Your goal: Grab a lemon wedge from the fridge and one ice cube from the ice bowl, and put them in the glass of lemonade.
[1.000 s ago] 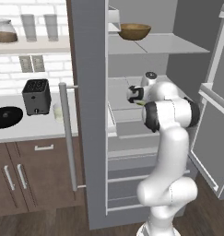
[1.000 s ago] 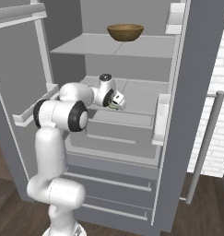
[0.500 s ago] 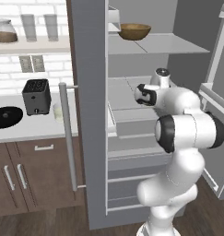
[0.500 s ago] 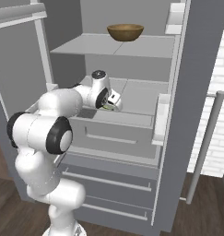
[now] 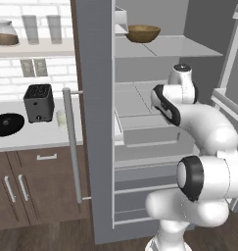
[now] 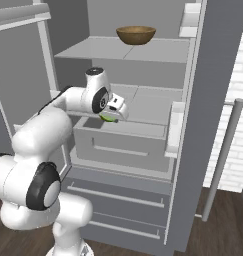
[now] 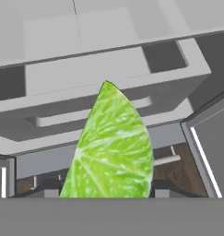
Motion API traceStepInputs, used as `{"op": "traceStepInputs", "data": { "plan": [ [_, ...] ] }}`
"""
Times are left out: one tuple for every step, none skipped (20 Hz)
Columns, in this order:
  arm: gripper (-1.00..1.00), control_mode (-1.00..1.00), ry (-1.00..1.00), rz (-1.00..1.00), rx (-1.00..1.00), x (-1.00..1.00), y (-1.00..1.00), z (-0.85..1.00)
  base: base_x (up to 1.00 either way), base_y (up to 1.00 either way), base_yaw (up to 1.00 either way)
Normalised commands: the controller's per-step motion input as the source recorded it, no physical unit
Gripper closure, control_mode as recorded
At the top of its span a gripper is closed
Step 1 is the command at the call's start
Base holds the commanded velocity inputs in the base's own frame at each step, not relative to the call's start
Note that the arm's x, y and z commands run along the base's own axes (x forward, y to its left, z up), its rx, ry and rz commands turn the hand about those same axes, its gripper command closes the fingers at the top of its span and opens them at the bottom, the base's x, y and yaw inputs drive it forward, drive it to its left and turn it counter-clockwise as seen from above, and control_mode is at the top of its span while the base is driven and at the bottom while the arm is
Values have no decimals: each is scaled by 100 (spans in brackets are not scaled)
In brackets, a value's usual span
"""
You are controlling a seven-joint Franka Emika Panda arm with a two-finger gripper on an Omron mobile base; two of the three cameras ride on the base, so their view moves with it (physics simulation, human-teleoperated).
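The claw [image 6: 112, 115] grips the lemon wedge [image 7: 111, 147] inside the fridge [image 6: 143, 65].

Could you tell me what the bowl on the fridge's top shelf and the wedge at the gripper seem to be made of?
The bowl looks like wood: matte brown with a darker hollow. The wedge looks like citrus flesh: glossy yellow-green, with pale lines fanning through it. The fridge looks like brushed grey metal, though the flat rendering leaves that open.

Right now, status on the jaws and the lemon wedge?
Gripper closed on lemon wedge. Wedge out in front of the open fridge drawer. Nothing blocking.
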Motion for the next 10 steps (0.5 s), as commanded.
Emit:
{"op": "traceStepInputs", "data": {
  "plan": [
    [100, -100, 17, 6, -4, -100, 0, 31, 0, 0, 0],
    [100, -100, 9, 5, 0, -100, 0, 20, 0, 0, 0],
    [100, -100, 0, 4, 0, -100, 0, 11, 0, 0, 0],
    [100, -100, 0, 3, 2, -100, 0, 9, 0, 0, 0],
    [100, -100, -4, 4, 8, -100, 0, 11, 0, 0, 0],
    [100, -100, -3, 7, 9, -100, 0, 5, 0, 0, 0],
    [100, -100, -5, 7, 10, -100, 0, 5, 0, 0, 0],
    [100, -100, -3, 7, 9, -100, 0, 6, 0, 0, 0],
    [100, -100, -1, 7, 8, -100, 0, 1, 0, 0, 0],
    [100, -100, 0, 8, 5, -100, 7, 0, 0, 0, 0]
  ]
}}
